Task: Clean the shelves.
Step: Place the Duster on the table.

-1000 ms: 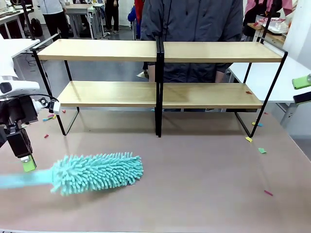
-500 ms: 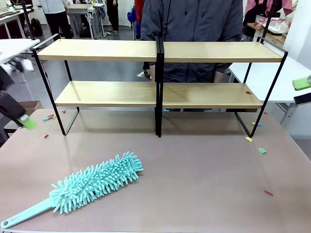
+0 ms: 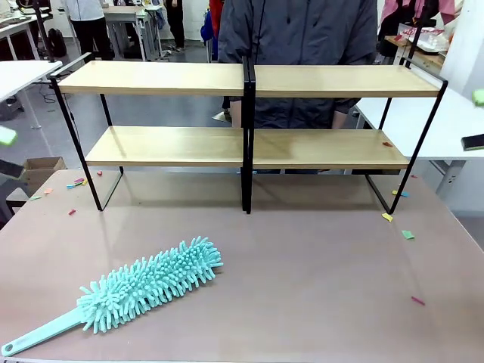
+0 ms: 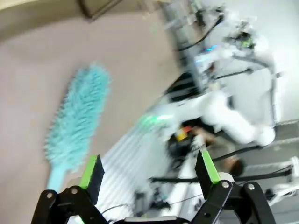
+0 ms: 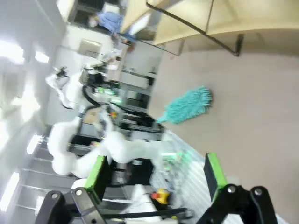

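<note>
Brown tabletop (image 3: pixel 318 265) is spread before the shelves (image 3: pixel 249 144), a two-tier wood rack on a black frame set at the table's far side, with a person in a dark jacket (image 3: pixel 302 45) stood close behind it. A teal duster (image 3: pixel 144 286) is laid flat on the table near the front left corner, its handle pointed toward that corner, well apart from the rack. Small scraps of coloured paper (image 3: pixel 407 234) are scattered near the rack's right foot and by its left end. The left gripper (image 4: pixel 150 171) is held off the table's left edge, raised above the surface, its green-padded fingers spread wide with nothing between them; the duster is seen below and beyond it. The right gripper (image 5: pixel 155 175) is held high off the right side, likewise spread wide and empty, angled toward the rack's end and the duster.
</note>
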Tool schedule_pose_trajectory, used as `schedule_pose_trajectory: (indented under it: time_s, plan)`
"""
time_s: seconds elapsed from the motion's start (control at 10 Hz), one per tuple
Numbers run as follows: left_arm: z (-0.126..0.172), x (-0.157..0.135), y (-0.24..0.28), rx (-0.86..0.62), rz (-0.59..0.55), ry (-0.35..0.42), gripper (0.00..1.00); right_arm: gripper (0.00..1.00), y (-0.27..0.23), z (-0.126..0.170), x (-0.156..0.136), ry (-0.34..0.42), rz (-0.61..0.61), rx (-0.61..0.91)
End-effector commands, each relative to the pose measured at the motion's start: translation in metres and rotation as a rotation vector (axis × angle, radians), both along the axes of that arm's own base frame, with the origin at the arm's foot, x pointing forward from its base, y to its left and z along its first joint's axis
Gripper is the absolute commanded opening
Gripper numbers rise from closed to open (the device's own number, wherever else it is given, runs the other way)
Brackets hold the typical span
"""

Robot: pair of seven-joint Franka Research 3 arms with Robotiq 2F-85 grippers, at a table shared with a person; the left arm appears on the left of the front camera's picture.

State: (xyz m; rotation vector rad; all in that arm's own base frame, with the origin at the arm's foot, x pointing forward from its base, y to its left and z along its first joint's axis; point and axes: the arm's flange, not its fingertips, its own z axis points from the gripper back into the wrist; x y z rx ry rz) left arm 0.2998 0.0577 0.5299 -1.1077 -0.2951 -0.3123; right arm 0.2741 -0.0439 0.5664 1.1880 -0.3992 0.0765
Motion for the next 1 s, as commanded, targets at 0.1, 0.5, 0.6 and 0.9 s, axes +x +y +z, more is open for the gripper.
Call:
schedule_pose_trajectory:
  time_s: [0.1, 0.5, 0.6, 0.9]
  plan:
    - [-0.003, 0.006, 0.008, -0.371, 0.151, 0.097, 1.00, 1.00, -0.041, 0.005, -0.007, 0.070, -0.131, 0.114]
    - [-0.002, 0.001, 0.005, -0.153, 0.044, 0.043, 1.00, 1.00, -0.014, 0.000, 0.001, 0.059, -0.039, 0.070]
    - [-0.002, 0.001, 0.005, -0.153, 0.044, 0.043, 1.00, 1.00, -0.014, 0.000, 0.001, 0.059, -0.039, 0.070]
    - [-0.002, 0.001, 0.005, -0.153, 0.044, 0.043, 1.00, 1.00, -0.014, 0.000, 0.001, 0.059, -0.039, 0.070]
